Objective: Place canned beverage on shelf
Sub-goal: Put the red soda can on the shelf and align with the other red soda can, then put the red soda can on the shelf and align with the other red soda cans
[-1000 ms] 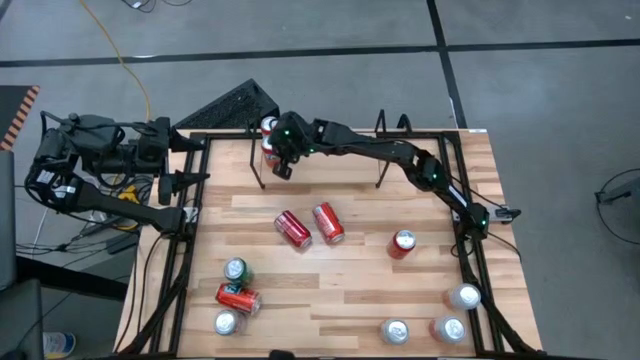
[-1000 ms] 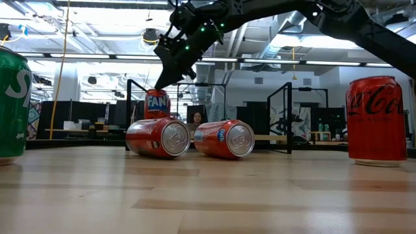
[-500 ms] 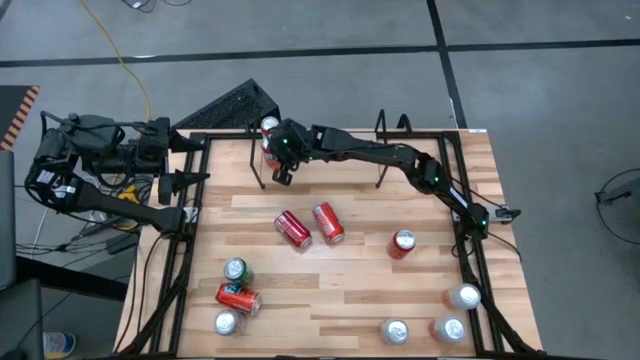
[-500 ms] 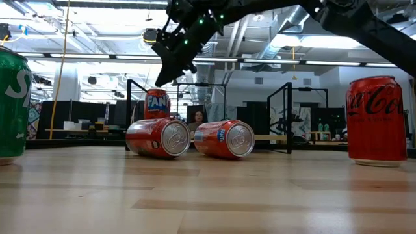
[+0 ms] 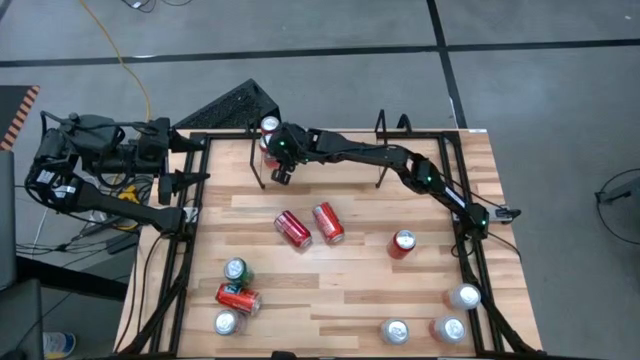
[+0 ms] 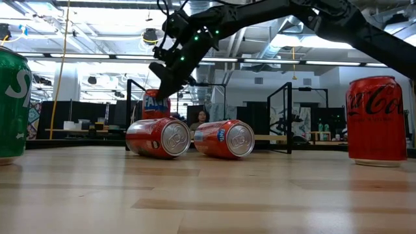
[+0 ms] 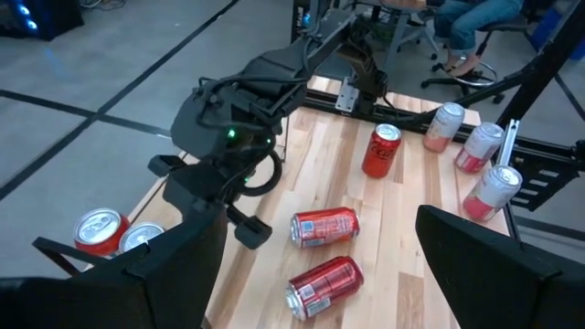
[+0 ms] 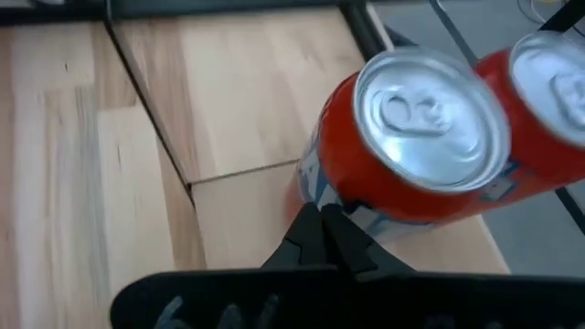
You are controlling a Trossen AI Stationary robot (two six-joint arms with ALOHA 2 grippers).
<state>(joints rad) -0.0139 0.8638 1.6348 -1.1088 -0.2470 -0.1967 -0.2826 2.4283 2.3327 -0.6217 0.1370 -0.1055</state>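
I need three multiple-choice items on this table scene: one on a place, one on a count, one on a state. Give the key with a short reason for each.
1. Where is the right gripper?
A. Over the green can
B. At the shelf, beside the orange cans
C. Off the table

2. How many red cans lie side by side on their sides in the table's middle?
A. One
B. Two
C. Four

3. How does the right gripper stand?
A. Wide open
B. Clamped around a can
C. Shut, holding nothing

Key: 1 B, the high view shows it at the shelf's left end. 2 B, two lie together there. 3 C, the right wrist view shows its fingertips meeting in front of a can.
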